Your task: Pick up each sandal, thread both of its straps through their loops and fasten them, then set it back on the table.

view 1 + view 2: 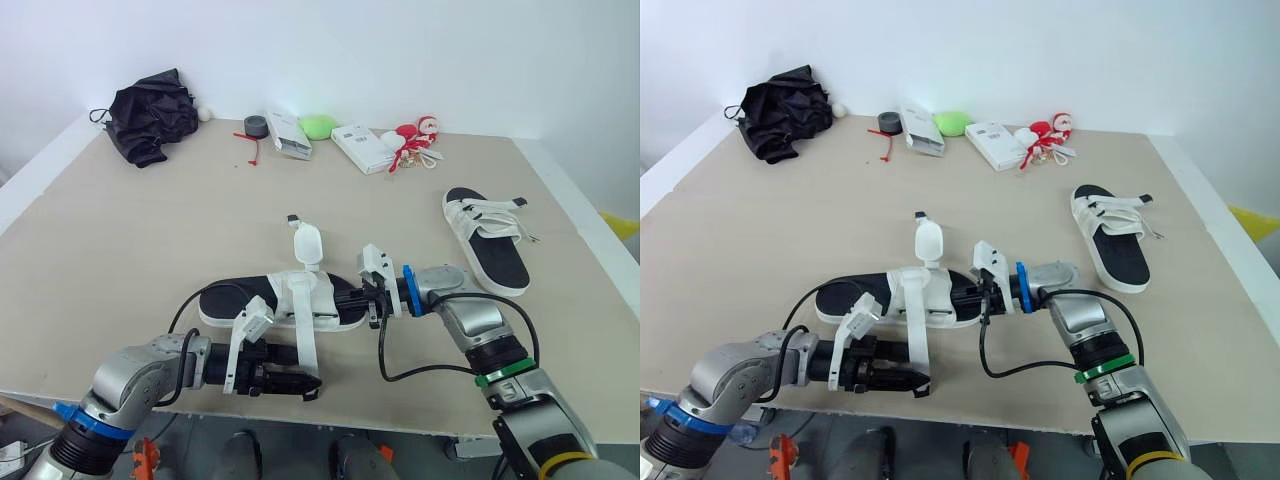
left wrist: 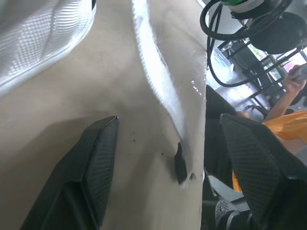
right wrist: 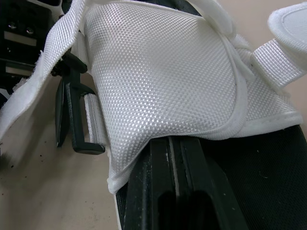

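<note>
Braces the near sandal (image 1: 225, 300) flat on the counter (image 1: 150, 230) with the right pincer (image 3: 173, 148), fingers together and tucked under its white upper beside the black loop (image 3: 72, 120), likely to steady it. Straddles the loose strap (image 1: 303, 340) with the left pincer (image 1: 303, 385), fingers apart, seemingly ready to pinch its tip for threading. Shows no readable brand or writing.

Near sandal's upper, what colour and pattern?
The upper is white, finely woven mesh; the right wrist view shows it best.
</note>
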